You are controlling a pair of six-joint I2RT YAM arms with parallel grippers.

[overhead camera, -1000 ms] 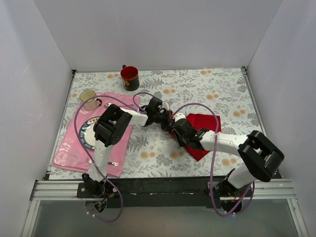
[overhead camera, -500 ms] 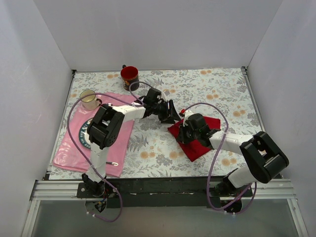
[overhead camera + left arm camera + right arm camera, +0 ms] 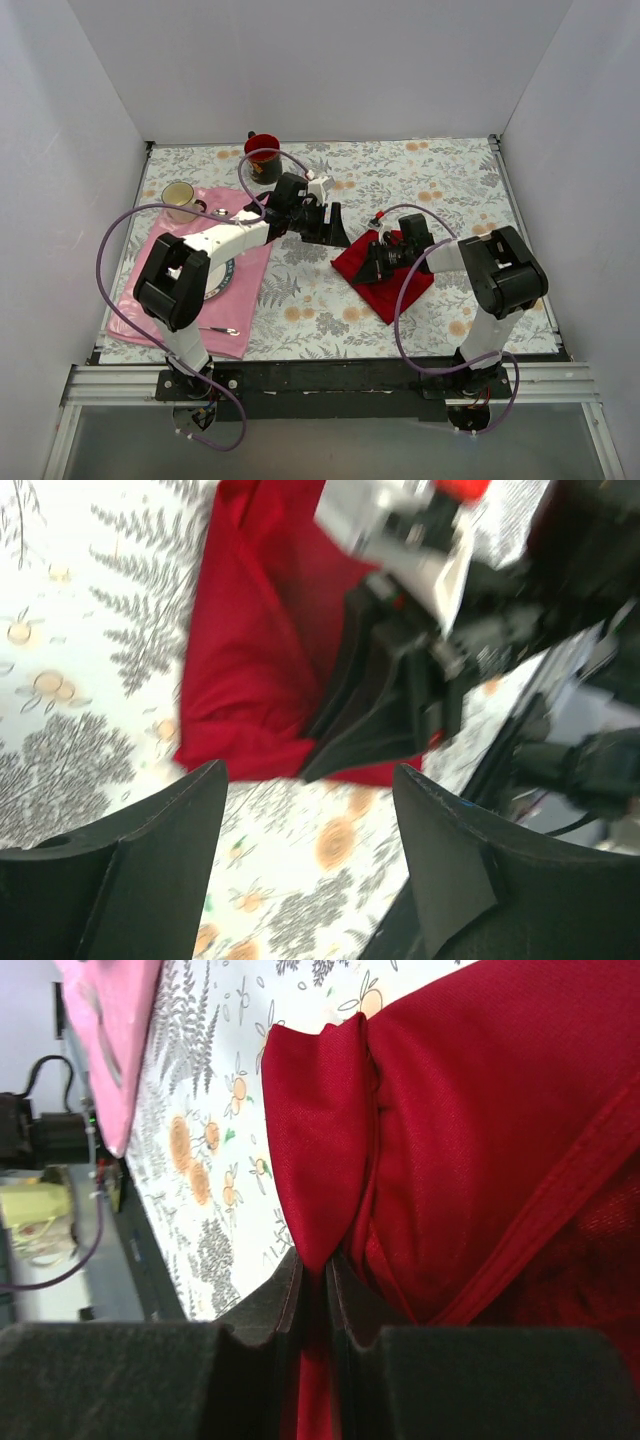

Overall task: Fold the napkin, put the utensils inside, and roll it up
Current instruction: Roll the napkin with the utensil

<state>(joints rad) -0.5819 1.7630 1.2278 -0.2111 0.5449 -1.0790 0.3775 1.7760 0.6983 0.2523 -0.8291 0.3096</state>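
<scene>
Tightly right claw (image 3: 314, 1282) pinches napkin (image 3: 480, 1140) fold; left claw (image 3: 308, 776) spread, seemingly clear.

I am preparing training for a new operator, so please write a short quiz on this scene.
1. True or false: the right hand pinches a fold of the red napkin.
2. Which hand is open? A: left hand. B: right hand. C: both.
3. Fill in: the beige cup stands on the pink ____.
Key: 1 true; 2 A; 3 placemat.
</scene>
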